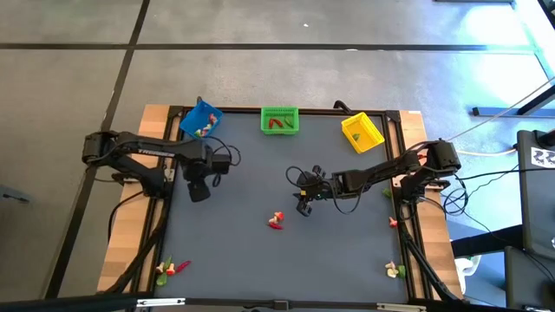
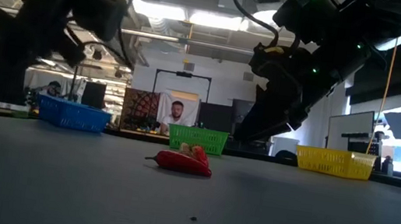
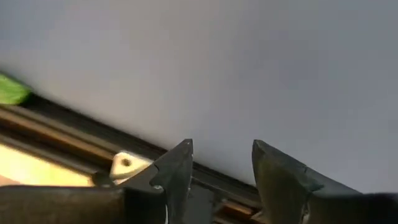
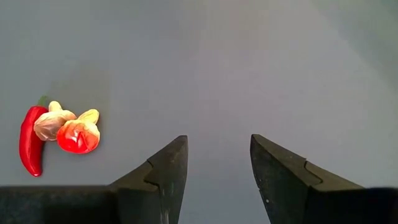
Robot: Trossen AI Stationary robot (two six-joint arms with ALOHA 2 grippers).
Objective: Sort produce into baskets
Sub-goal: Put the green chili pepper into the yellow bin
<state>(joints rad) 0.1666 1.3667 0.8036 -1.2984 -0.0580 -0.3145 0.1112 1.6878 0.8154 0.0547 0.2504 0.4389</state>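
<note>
Three baskets stand along the table's far edge: blue (image 1: 200,120), green (image 1: 279,120), yellow (image 1: 362,131), each holding pieces. A small pile of produce (image 1: 276,220), a red chili, a red-orange piece and a whitish piece (image 4: 59,132), lies on the grey mat near the middle. More pieces lie at the near left corner (image 1: 167,269), the near right corner (image 1: 395,270) and the right edge (image 1: 393,223). My right gripper (image 1: 303,206) is open and empty above the mat, right of the pile. My left gripper (image 1: 199,191) is open and empty at the mat's left.
The wooden table frame and black rail (image 3: 74,134) border the mat. A green piece (image 3: 12,90) shows at the mat's edge in the left wrist view. A person (image 2: 176,115) sits in the room beyond the far edge.
</note>
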